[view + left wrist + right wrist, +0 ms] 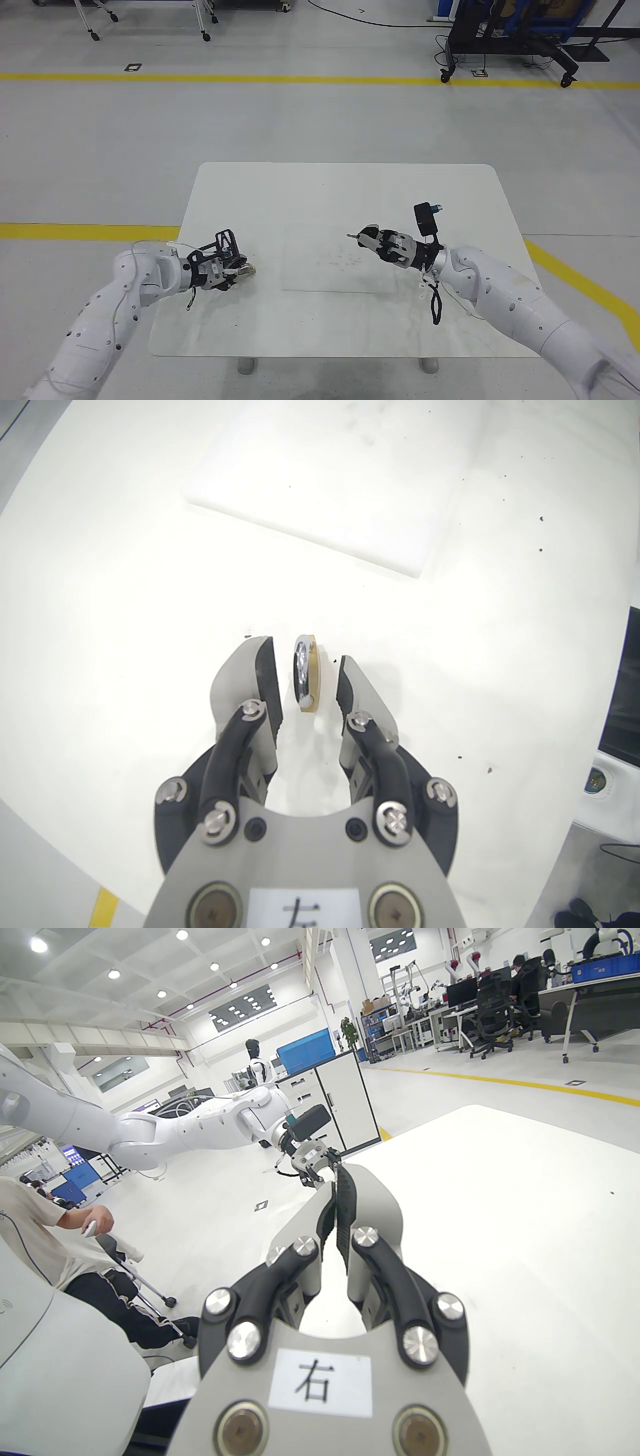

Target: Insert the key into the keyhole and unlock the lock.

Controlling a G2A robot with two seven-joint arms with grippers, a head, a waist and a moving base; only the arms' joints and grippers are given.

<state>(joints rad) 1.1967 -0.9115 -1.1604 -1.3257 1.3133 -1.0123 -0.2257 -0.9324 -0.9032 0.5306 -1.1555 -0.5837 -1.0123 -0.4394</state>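
Note:
A small brass padlock with a chrome shackle stands on edge on the white table. My left gripper is open around it, with a gap between each pad and the lock. In the top view this gripper sits near the table's left front with the padlock at its tips. My right gripper hovers over the middle of the table, shut on the key, whose thin blade pokes out toward the left arm. In the right wrist view its fingers are pressed together, and the key is hidden between them.
A thin white sheet lies flat on the table beyond the padlock. The table's front edge is close to both arms. The left arm's gripper shows farther off in the right wrist view, facing my right gripper.

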